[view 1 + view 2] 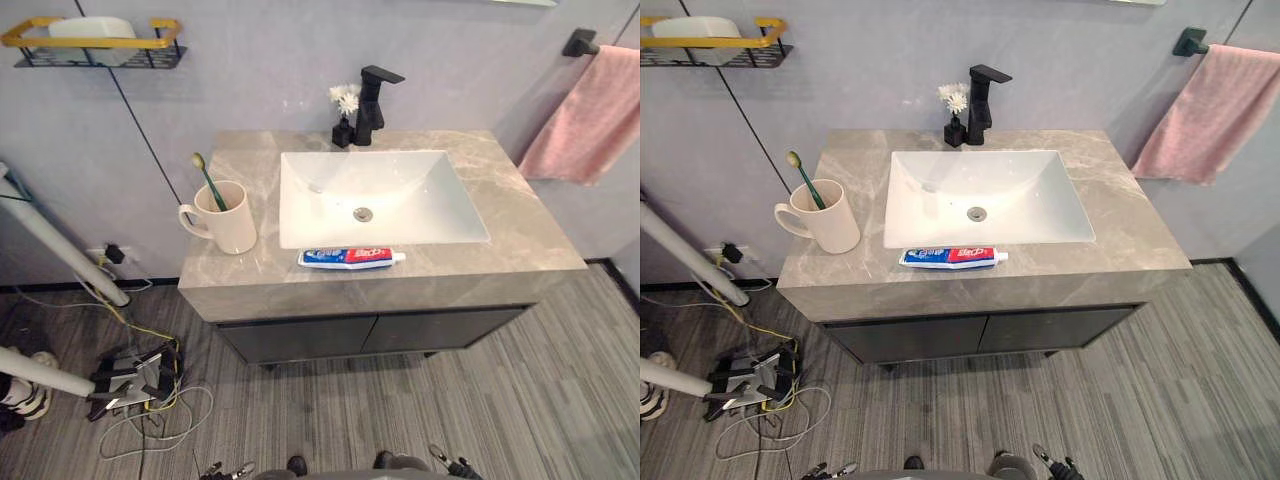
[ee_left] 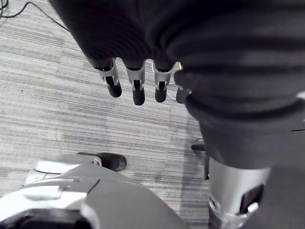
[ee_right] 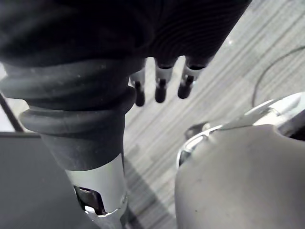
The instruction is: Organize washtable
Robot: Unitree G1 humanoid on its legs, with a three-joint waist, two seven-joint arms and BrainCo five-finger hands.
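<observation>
Surrounding the washtable (image 1: pixel 520 235): we see a pink towel (image 1: pixel 590 115) hanging on the wall to its right. A wire shelf (image 1: pixel 150 58) with a yellow rail is on the wall up to its left, with a white object (image 1: pixel 92 28) lying in it.

Back edge: we find a black faucet (image 1: pixel 372 100) standing behind the white basin (image 1: pixel 400 200). A small dark vase (image 1: pixel 343 132) of white flowers stands just beside the faucet, on its left.

Front: we note dark cabinet doors (image 1: pixel 370 335) below the stone top, facing us.

Mug (image 1: pixel 232 220): we see it upright on the top, left of the basin and close to its rim, with the handle turned left.

Toothbrush (image 1: pixel 208 180): we see it leaning in the mug with its head up.

Toothpaste tube (image 1: pixel 350 258): we see it lying flat on the narrow front strip of the top, between the basin and the front edge. Its white cap points right.

Left hand (image 2: pixel 138 88): we see it hanging low over the grey striped floor (image 2: pixel 57 95). The fingers are straight and loose, with nothing in them.

Right hand (image 3: pixel 161 88): we see it low over the same floor, with fingers straight, relaxed and empty.

Things against fingers: we place the mug, toothbrush and toothpaste tube up on the washtable, well apart from both hands down by the floor. Neither hand touches any of them.
</observation>
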